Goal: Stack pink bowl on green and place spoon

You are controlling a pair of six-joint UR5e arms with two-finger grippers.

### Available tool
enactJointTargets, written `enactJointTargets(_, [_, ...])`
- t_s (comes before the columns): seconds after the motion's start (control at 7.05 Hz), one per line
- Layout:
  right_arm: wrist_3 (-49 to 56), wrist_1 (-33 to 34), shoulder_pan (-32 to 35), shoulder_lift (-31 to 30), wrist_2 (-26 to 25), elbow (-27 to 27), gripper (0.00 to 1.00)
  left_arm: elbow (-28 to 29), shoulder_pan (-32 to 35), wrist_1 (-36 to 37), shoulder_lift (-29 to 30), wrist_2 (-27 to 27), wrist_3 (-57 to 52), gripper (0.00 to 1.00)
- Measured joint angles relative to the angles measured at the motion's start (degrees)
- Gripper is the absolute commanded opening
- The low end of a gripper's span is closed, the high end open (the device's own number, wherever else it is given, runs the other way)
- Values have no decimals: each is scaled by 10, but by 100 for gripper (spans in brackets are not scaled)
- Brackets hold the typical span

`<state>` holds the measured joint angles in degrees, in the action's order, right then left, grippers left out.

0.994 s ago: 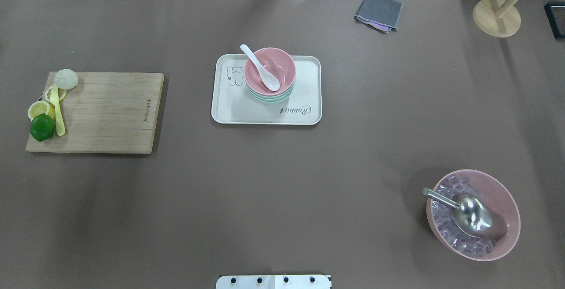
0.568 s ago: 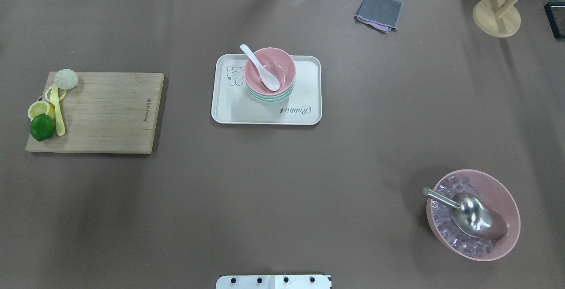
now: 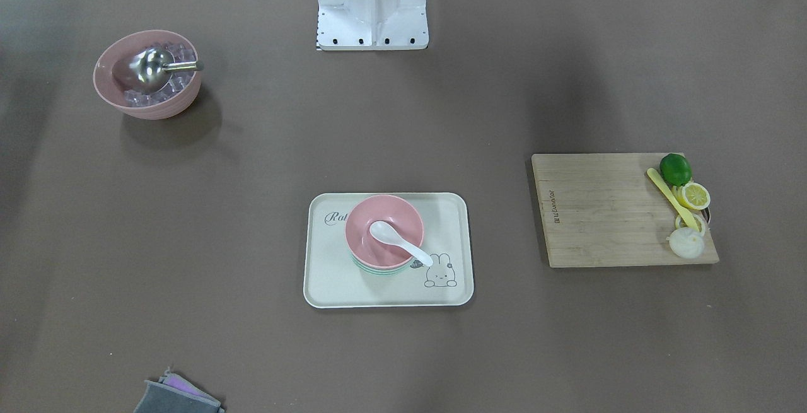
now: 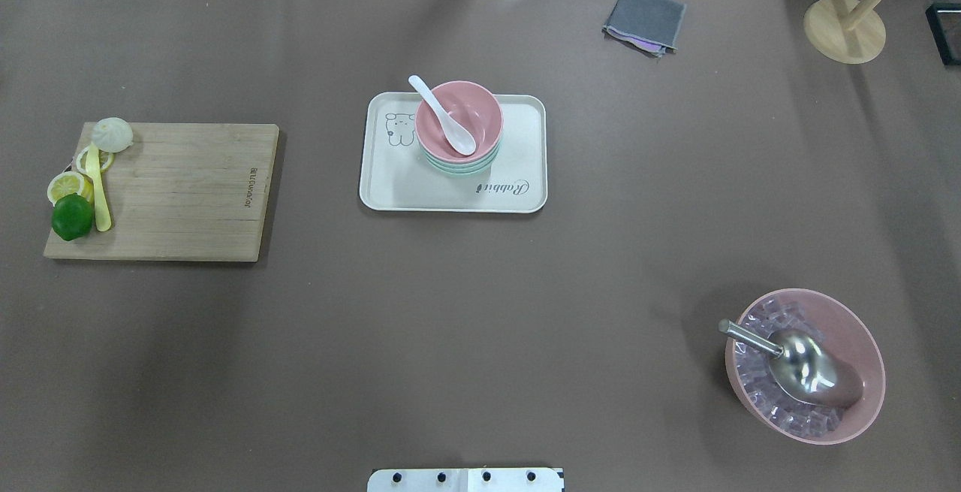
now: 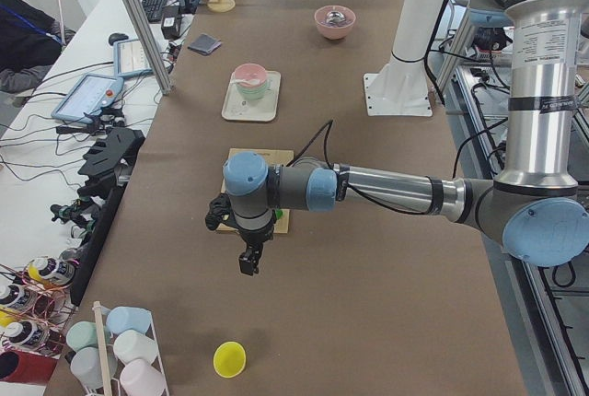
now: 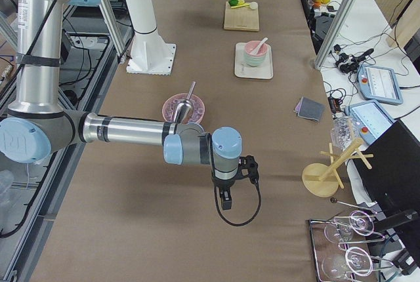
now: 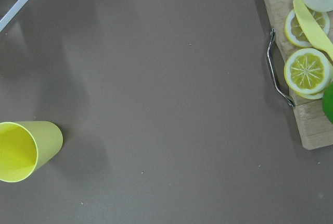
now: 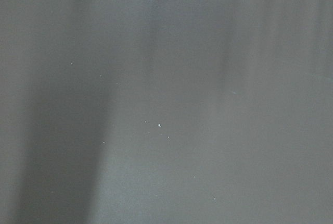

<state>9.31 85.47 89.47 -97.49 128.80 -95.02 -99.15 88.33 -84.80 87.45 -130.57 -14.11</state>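
The pink bowl (image 4: 482, 112) sits nested on the green bowl (image 4: 458, 170) on the white tray (image 4: 390, 185) at the table's middle; the stack also shows in the front view (image 3: 372, 216). The white spoon (image 4: 444, 116) lies in the pink bowl with its handle over the rim. My left gripper (image 5: 248, 262) hangs over bare table past the cutting board's end, far from the tray. My right gripper (image 6: 225, 200) hangs over bare table at the other end. Both show only in side views, so I cannot tell whether they are open or shut.
A wooden cutting board (image 4: 180, 191) holds a lime, lemon slices, a bun and a yellow knife. A large pink bowl (image 4: 860, 330) holds ice and a metal scoop. A grey cloth (image 4: 644, 19), a wooden stand (image 4: 845, 30) and a yellow cup (image 7: 23, 151) lie about.
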Motion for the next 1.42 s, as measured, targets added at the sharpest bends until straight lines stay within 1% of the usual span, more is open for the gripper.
enactJointTargets(0.43, [6, -1, 0, -5, 4, -6, 100, 0, 0, 0, -5, 0, -1, 99])
enactJointTargets(0.85, [8, -2, 0, -12, 22, -8, 100, -8, 1, 0, -6, 0, -1, 99])
enactJointTargets(1.42, [8, -5, 0, -23, 23, -9, 100, -23, 3, 0, -18, 1, -1, 99])
